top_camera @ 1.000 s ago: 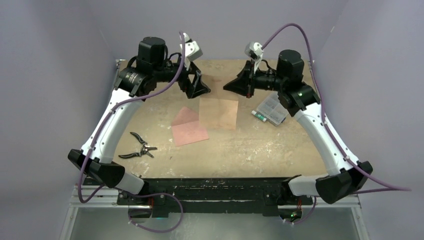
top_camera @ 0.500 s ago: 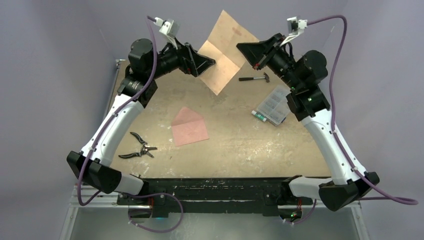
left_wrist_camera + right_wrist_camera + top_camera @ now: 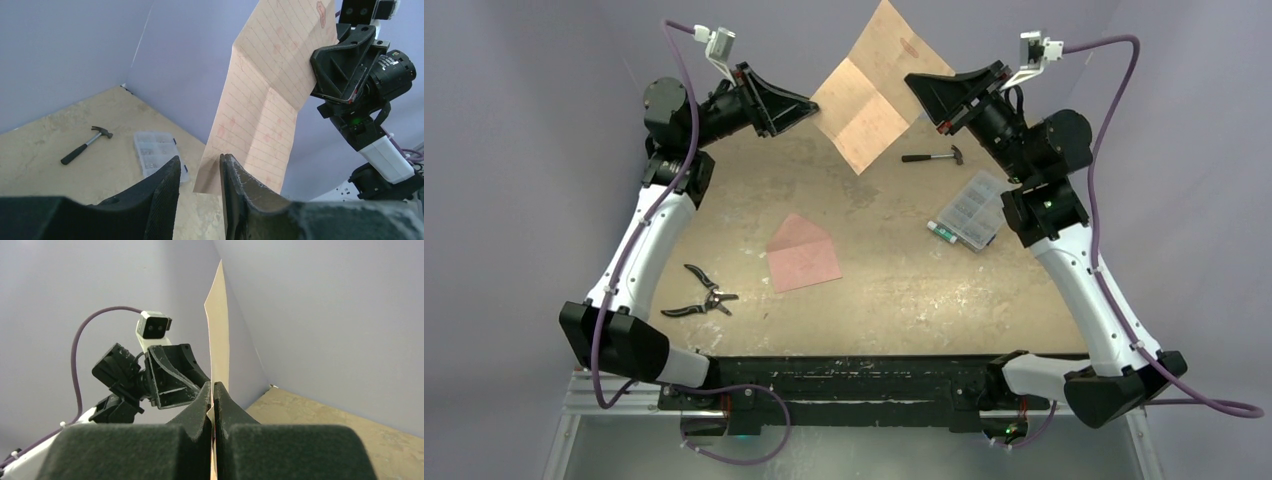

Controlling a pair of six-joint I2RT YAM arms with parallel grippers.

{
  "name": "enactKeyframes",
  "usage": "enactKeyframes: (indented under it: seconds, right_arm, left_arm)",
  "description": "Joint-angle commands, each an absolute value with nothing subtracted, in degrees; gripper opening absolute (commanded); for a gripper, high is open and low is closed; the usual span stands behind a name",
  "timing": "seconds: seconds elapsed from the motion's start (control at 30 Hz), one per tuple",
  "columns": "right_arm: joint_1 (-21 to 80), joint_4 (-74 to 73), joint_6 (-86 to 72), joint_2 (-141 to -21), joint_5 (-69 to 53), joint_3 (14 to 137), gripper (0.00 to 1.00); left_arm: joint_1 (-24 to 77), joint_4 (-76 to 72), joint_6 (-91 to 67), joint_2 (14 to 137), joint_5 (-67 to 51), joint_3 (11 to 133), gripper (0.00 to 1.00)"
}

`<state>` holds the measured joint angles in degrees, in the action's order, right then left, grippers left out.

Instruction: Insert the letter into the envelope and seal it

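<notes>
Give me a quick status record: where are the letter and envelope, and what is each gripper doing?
letter: held up in the air, centre crease visible
right gripper: shut on the letter's edge
left gripper: open, tips by a corner of the letter, not pinching it
envelope: flat on the table, flap open, untouched
insertion: not yet done
other items: pliers, hammer, parts box

- Salmon-orange lined paper letter [image 3: 869, 100], centre-creased, unfolded, tilted in the air, one edge pinched between the right fingers [image 3: 197, 412].
- Salmon-pink paper envelope [image 3: 802, 258] flat on the counter [image 3: 904, 290], triangular flap open.
</notes>
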<state>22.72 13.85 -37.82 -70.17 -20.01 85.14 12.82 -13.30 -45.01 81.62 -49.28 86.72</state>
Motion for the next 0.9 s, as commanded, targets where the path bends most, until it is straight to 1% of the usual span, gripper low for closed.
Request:
enactKeyframes:
  seconds: [0.0,0.03,0.13,0.2,0.27,0.33,0.37,0.6,0.63,0.8,0.83,0.87]
  right_arm:
    - [22.76,13.50,-33.48,-70.26,-20.79,85.93,0.00]
    - [22.75,13.45,-32.97,-70.47,-21.55,86.15,0.00]
    - [22.76,12.99,-31.58,-71.48,-24.76,87.34,0.00]
    - [22.76,12.26,-30.78,-72.55,-28.28,88.79,0.00]
    - [22.76,11.46,-29.87,-73.65,-32.19,90.22,0.00]
    - [22.76,10.05,-29.06,-74.38,-34.04,91.11,0.00]
    - [22.76,9.53,-28.75,-74.58,-34.58,91.28,0.00]
    - [22.76,10.32,-28.47,-74.71,-35.22,91.06,0.00]
    - [22.76,10.53,-28.48,-74.71,-35.24,91.12,0.00]
    - [22.76,12.15,-28.05,-74.15,-38.53,90.40,0.01]
    - [22.76,12.77,-27.96,-74.10,-40.13,90.09,0.11]
    - [22.76,13.35,-27.95,-74.21,-41.94,89.97,0.24]
  left_arm:
    - [11.60,-21.83,-51.89,82.18,-57.31,86.22,0.32]
    - [11.60,-22.30,-52.33,82.49,-58.04,86.26,0.33]
    - [11.51,-22.63,-53.02,83.56,-60.39,87.05,0.47]
    - [11.51,-23.66,-54.44,84.44,-61.96,87.56,0.50]
    - [11.51,-25.73,-56.63,85.10,-63.16,87.48,0.50]
    - [11.51,-27.03,-57.86,85.46,-63.83,87.28,0.46]
    - [11.51,-27.33,-57.91,85.44,-64.07,87.19,0.43]
    - [11.51,-27.95,-57.43,85.10,-66.08,86.50,0.04]
    - [11.51,-27.82,-57.29,85.09,-66.09,86.48,0.00]
    - [11.52,-24.68,-55.74,84.64,-63.87,87.29,0.00]
    - [11.51,-23.97,-55.42,84.64,-63.08,87.50,0.00]
    - [11.51,-23.84,-55.49,84.59,-62.33,87.62,0.00]
